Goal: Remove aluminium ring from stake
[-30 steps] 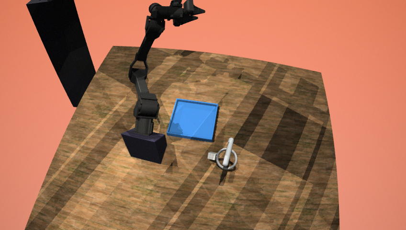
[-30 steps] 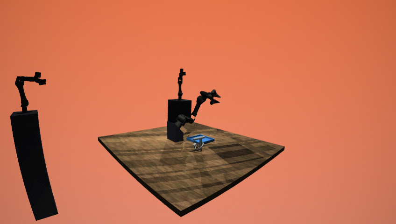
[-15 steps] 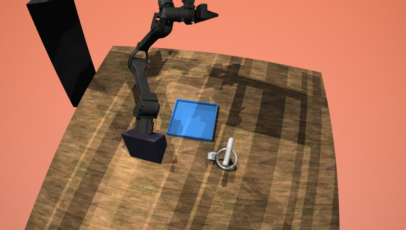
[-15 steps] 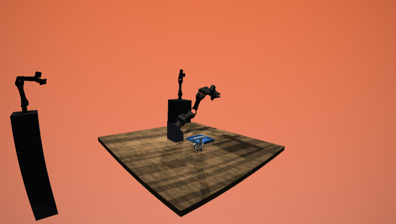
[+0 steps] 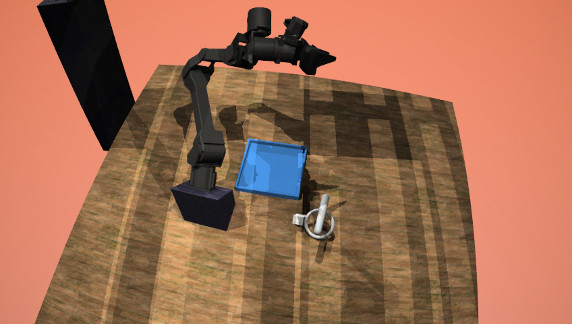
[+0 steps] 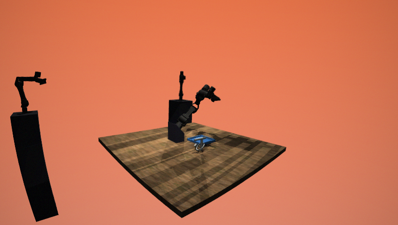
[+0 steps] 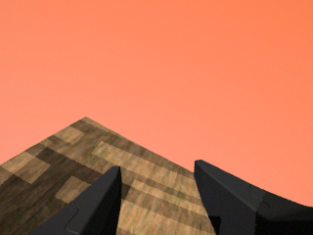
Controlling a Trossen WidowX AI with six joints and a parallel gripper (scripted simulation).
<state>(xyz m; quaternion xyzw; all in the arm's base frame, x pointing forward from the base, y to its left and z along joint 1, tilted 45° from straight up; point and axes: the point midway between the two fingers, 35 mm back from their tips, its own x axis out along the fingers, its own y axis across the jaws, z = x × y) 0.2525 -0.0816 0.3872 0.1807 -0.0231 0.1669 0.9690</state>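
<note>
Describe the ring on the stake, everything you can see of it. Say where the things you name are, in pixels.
The ring [image 5: 307,229] [image 6: 196,148] is a slim, round, silvery-grey band that looks like metal. A small, pale, blocky tab [image 5: 298,219] sticks out from one side, towards the arm's base. It encircles the steel stake, below the cross-bar [image 5: 322,212] [image 6: 199,138], which crosses over it in the top view. It is outside the blue tray [image 5: 267,195] [image 6: 208,141], and the gripper is well away from it. Whether it lies quite flat or touches the post, I cannot tell.
</note>
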